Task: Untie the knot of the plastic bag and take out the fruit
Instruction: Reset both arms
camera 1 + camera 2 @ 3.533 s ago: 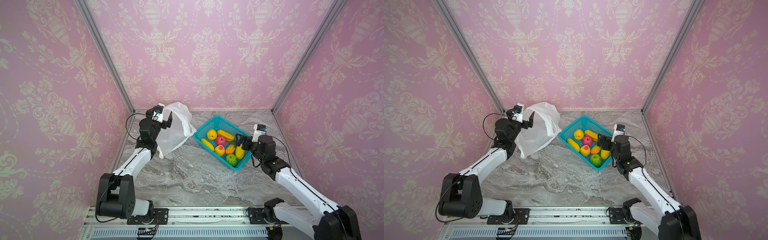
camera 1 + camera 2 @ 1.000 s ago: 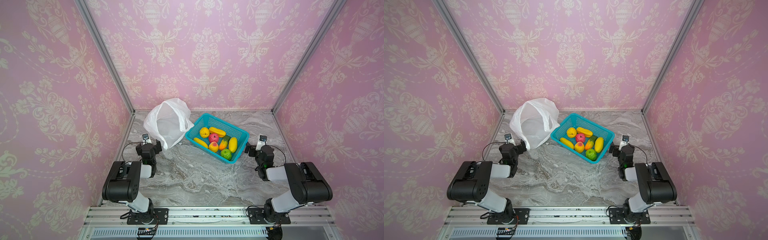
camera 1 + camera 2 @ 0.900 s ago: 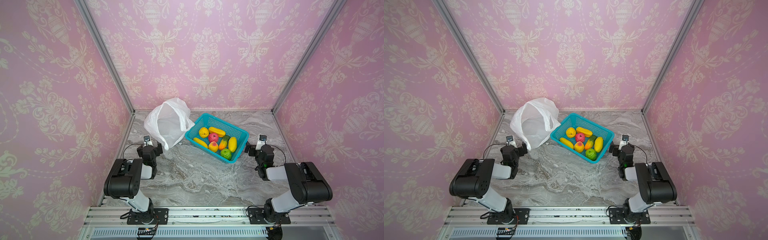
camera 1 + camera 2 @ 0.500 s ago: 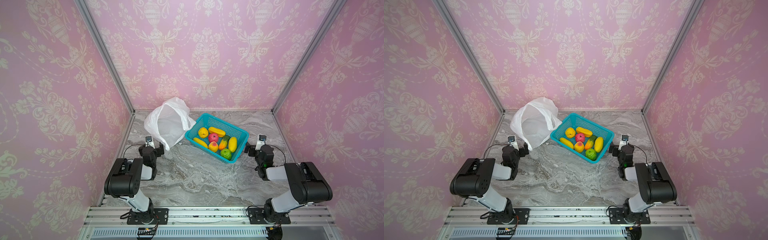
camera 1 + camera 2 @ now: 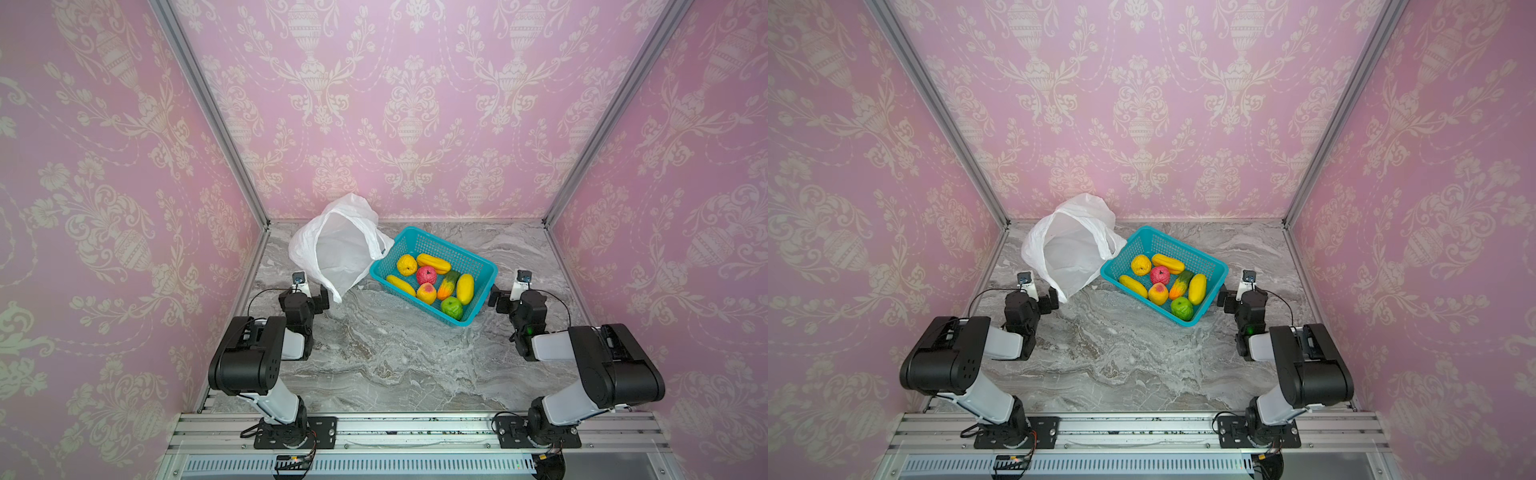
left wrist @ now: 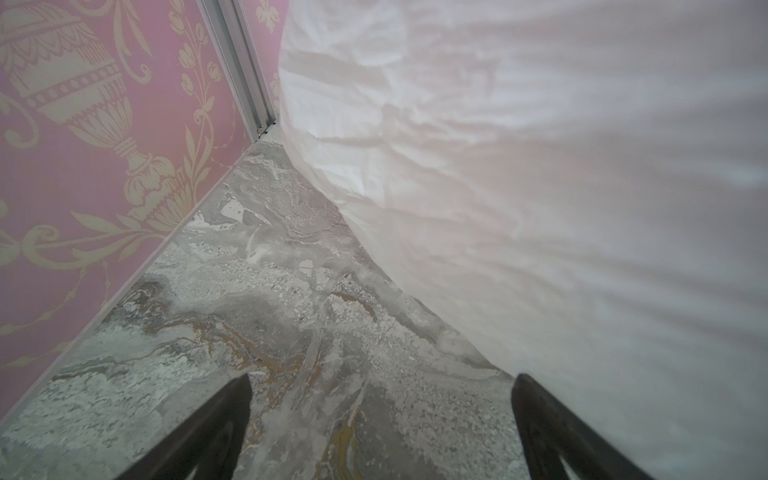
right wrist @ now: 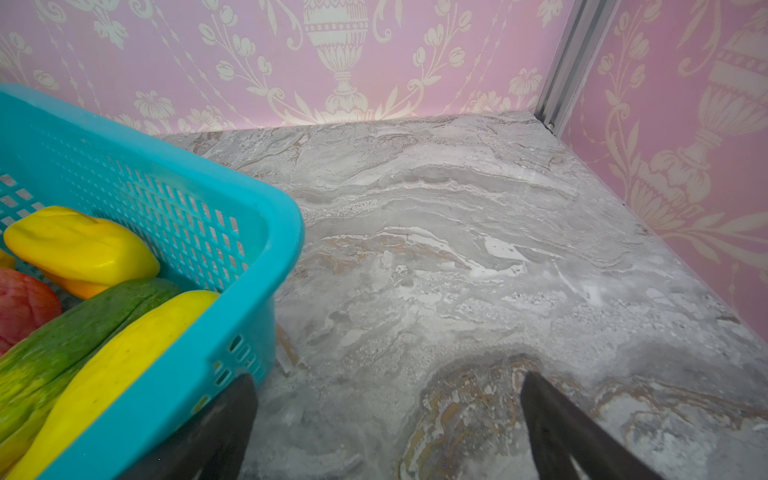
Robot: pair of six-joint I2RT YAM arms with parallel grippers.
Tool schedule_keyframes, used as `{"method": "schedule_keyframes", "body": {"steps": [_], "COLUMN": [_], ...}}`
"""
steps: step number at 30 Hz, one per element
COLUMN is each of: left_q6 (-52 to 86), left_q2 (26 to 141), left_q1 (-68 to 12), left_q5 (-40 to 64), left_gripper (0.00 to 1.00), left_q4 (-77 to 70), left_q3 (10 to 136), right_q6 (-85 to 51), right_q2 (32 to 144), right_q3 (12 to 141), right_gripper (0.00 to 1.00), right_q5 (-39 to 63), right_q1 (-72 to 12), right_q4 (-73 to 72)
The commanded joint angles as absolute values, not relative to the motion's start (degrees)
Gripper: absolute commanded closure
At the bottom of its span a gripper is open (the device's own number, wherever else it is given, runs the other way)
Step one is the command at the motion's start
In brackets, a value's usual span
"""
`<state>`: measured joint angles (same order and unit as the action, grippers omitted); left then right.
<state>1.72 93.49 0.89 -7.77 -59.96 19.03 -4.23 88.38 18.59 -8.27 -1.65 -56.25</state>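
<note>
Filling left wrist view: the plastic bag (image 6: 540, 187); right wrist shows fruit (image 7: 79, 245)

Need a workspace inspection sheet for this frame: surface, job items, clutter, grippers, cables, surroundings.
Surface: grey marble tabletop, no spills seen.
Job's things: plastic bag lies with its mouth open, no knot seen, inside looks empty; fruit, eight pieces, all in the teal basket, which sits against the bag.
Clutter: nothing seen.
Grippers: left gripper open, empty, beside the bag's edge; right gripper open, empty, beside the basket's corner.
Cables: black cable loop at each wrist, clear of the items.
Surroundings: pink patterned walls, aluminium frame posts.
</note>
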Motion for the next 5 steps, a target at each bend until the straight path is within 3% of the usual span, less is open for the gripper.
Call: {"method": "schedule_keyframes", "body": {"steps": [1,5], "left_q6": [0.26,0.26], "left_q2": [93.77,93.76], "left_q1": [0.80,0.72], "left_q5": [-6.59,-6.59], "left_gripper": [0.01,0.01], "left_q4": [-58.97,-58.97], "left_q3": [19.99,19.99], "right_q6": [-3.12,-3.08], "right_q2": [88.50,88.46], "right_q3": [20.09,20.02], "right_gripper": [0.00,0.00], "right_q5": [-7.37,-7.35], "right_q1": [-2.07,-2.07], "right_q4": [-55.64,-55.70]}}
